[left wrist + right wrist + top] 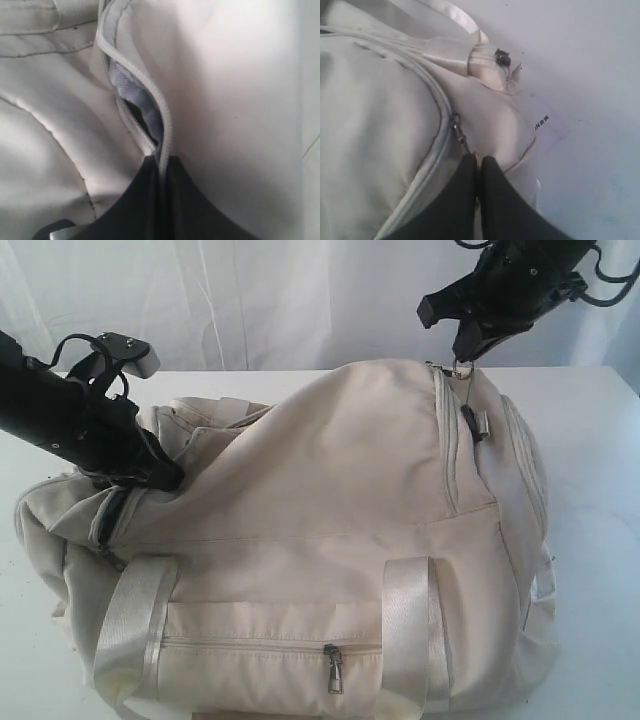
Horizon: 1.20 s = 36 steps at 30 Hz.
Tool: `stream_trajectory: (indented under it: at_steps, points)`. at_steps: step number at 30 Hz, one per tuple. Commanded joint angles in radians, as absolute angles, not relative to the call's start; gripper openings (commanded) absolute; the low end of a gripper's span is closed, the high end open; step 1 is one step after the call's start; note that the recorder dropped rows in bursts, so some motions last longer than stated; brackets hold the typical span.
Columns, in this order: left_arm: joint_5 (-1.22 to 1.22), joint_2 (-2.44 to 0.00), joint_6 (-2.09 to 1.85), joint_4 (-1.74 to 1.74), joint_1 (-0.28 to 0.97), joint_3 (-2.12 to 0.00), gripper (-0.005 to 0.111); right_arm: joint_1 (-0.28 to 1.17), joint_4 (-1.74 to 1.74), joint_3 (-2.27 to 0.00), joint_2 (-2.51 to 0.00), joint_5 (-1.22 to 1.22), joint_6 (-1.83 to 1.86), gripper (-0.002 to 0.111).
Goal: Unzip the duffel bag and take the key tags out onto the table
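Exterior view: the duffel bag (330,540), soft cream fabric, is lying slumped across the white tabletop (600,490) and filling most of it. The left end effector (150,475) is pressing into the bag's end at nine o'clock, and the right end effector (465,358) is pinching the crown at one o'clock. Shiny webbing straps (405,630) are draping over the front, and a closed pocket zip pull (333,668) is hanging at six o'clock. The key tags are not showing in any view and are presumably lying inside. Left wrist view: the left end effector (161,162) is sitting with fingers together, clamping the zip tape (162,115) beside a partly opened mouth where grey lining (127,82) is showing. Right wrist view: the right end effector (477,161) is closing, fingers together, on what appears to be the metal zip pull (458,131) at the bag's end, with a dark buckle (502,57) sitting beyond it. Handling: the cloth is looking limp and light and is likely to bunch under a pull, so the hold belongs on the pull with the tape braced. Loose folds and straps are the likeliest things to be standing in the way.
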<state>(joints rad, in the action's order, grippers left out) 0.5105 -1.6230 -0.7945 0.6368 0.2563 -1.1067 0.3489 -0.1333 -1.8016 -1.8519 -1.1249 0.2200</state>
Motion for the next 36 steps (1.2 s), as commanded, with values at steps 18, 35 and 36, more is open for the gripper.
stream_trajectory:
  at_steps: [18,35,36]
  points:
    - [0.566,-1.612,-0.786,0.666,0.261,-1.093,0.000,0.338,-0.198,-1.411,-1.479,-1.048,0.223,0.000]
    - [0.568,-1.612,-0.786,0.672,0.261,-1.093,0.000,0.338,-0.322,-1.162,-1.272,-0.994,0.223,0.000]
    - [0.568,-1.612,-0.786,0.672,0.261,-1.093,0.000,0.338,-0.324,-1.148,-1.259,-0.994,0.223,0.000]
